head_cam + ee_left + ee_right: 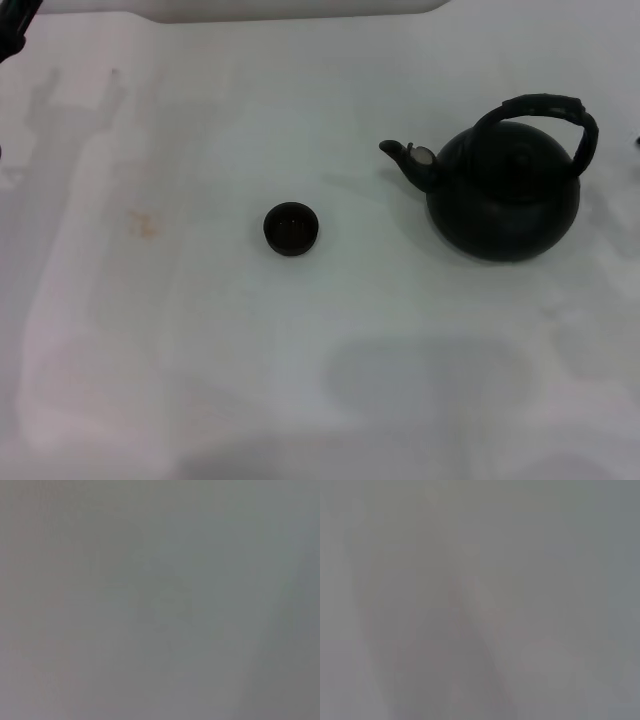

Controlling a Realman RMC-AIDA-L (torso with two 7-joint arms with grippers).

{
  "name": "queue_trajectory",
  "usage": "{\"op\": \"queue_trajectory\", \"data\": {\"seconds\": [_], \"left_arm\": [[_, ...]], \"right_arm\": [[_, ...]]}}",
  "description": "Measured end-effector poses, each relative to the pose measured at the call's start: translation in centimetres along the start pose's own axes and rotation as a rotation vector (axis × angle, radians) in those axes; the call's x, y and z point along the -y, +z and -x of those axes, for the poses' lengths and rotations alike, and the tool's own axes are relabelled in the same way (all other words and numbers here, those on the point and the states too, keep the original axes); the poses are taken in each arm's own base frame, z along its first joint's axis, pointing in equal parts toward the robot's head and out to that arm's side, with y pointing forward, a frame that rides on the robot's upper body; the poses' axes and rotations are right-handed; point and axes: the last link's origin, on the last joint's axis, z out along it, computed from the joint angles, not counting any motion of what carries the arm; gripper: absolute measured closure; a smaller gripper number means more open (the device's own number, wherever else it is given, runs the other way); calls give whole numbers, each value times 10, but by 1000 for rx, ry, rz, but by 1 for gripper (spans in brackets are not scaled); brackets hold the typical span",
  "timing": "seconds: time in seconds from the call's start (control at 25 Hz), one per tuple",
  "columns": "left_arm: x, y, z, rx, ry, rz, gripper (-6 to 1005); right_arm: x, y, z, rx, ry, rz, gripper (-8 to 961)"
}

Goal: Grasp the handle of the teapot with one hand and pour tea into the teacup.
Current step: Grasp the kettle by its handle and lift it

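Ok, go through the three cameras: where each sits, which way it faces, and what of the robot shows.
Head view: on the robot's head, looking forward and down at the white table, with the teacup mid-table and the teapot toward the robot's right, handle arched on top. A dark bit of the left arm shows at the far left corner.
Left wrist view: on the left wrist; only a blank grey blur, no robot parts.
Right wrist view: on the right wrist; likewise blank.
Shared: the two wrist views share only blur; no object appears in two views.
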Motion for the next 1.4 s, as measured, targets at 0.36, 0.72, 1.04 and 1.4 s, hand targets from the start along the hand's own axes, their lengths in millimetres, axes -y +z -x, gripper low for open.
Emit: {"op": "queue_trajectory", "data": {"seconds": [0.36,0.72,1.04,1.4], "left_arm": [[-1,2,-1,-3,-37,4,123],[-1,2,-1,-2,-44,4,123],[-1,2,-1,-2,-44,4,124],[-1,1,0,0,-44,2,124]], "right_arm": [[-13,17,-16,-78,-4,56,160],[-11,38,-23,-132,-17,40,162],[-11,51,-26,-151,-16,24,163],[-9,48,-27,-152,-9,8,284]]}}
